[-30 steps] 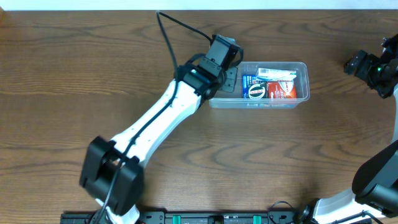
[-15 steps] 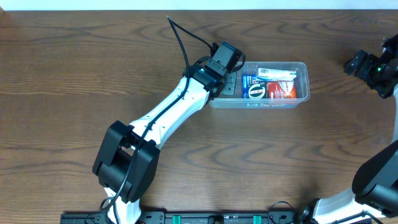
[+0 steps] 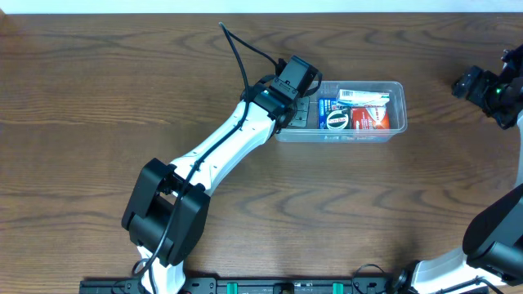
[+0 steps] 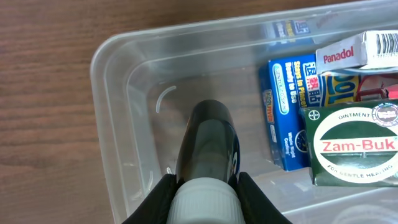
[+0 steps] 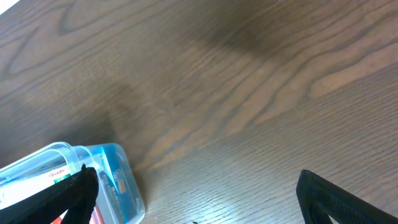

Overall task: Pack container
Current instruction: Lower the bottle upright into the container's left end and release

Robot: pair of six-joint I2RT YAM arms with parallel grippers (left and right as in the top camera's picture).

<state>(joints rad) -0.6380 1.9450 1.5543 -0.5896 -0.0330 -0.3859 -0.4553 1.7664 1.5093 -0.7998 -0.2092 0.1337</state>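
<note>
Bottle held over the free end of the container

Upper middle of the overhead view: the left gripper (image 4: pixel 204 193) is closed on a dark bottle (image 4: pixel 208 143) near its white cap (image 4: pixel 202 205), above the bare left part of the container (image 4: pixel 115 124), probably because the Zam-Buk box (image 4: pixel 354 146) and other packets fill the right part. Its fingertips are cut off at the bottom of the left wrist view. At far right, the right gripper (image 5: pixel 196 186) has its fingers spread and holds nothing.
</note>
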